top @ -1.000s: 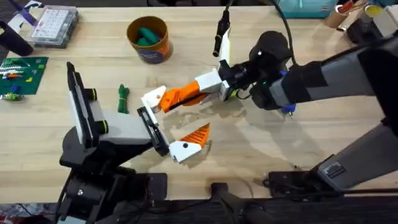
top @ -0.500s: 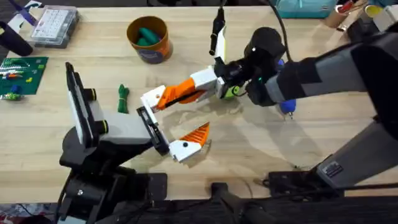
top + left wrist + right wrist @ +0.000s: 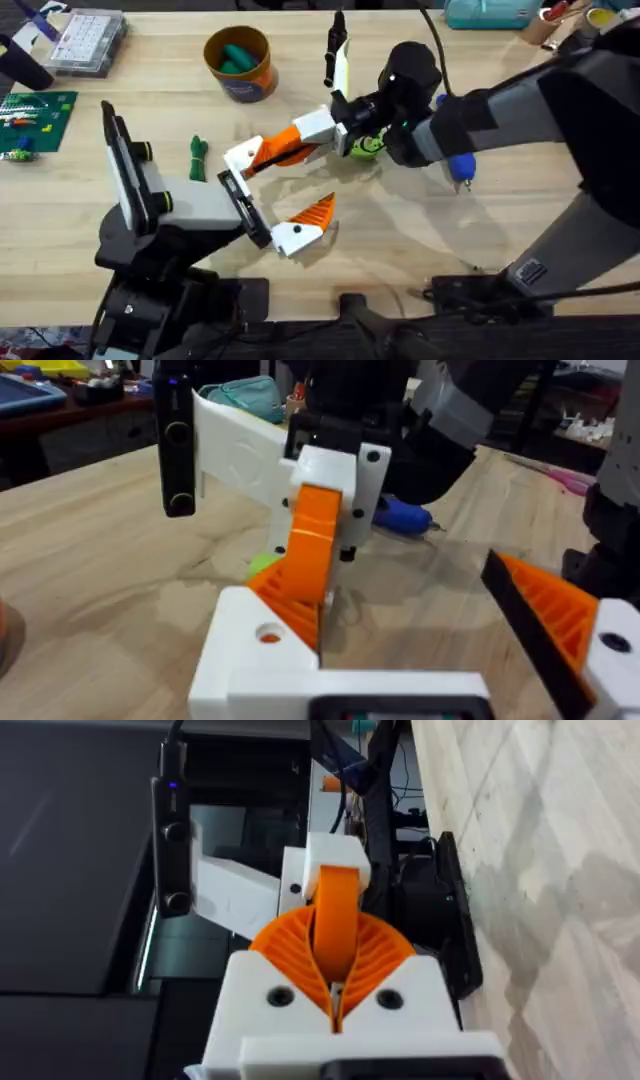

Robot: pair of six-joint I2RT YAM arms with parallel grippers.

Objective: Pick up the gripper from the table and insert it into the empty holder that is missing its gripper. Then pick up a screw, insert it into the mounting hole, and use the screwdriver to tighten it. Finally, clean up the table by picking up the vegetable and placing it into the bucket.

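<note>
- The gripper (image 3: 268, 155), a small orange plastic wedge, is pinched between the pressed-together ribbed orange pads of the right pincer (image 3: 295, 147), which is reached across the middle of the tabletop (image 3: 420, 240).
- The free end of the gripper is held against the holder (image 3: 240, 155), a white angular bracket with a round hole at the tip of the left arm; whether it is fully seated cannot be told.
- In the right wrist view the gripper (image 3: 338, 915) is seen standing between the two fan-shaped pads of the right pincer (image 3: 335, 948), its far end met by the holder (image 3: 335, 855).
- The left pincer (image 3: 275, 195) is spread wide, with the holder on one side and a twin white bracket bearing an orange ribbed finger (image 3: 315, 213) on the other, well apart.
- From the left wrist, the holder (image 3: 260, 650) is shown in front, the gripper (image 3: 312, 550) slanting up from it, and the ribbed finger (image 3: 550, 610) off to the side.
- The screwdriver (image 3: 458, 168), blue and pen-shaped, is partly hidden under the right arm; a lime-green disc (image 3: 365, 146) is seen just beside the right wrist.
- The vegetable (image 3: 197, 158), dark green and knobbly, is left on the light, grained wood beside the left arm.
- The bucket (image 3: 245, 85), a round orange-brown tub with a dark band, is stood at the far side, with smooth teal pieces (image 3: 237, 57) held inside it.
</note>
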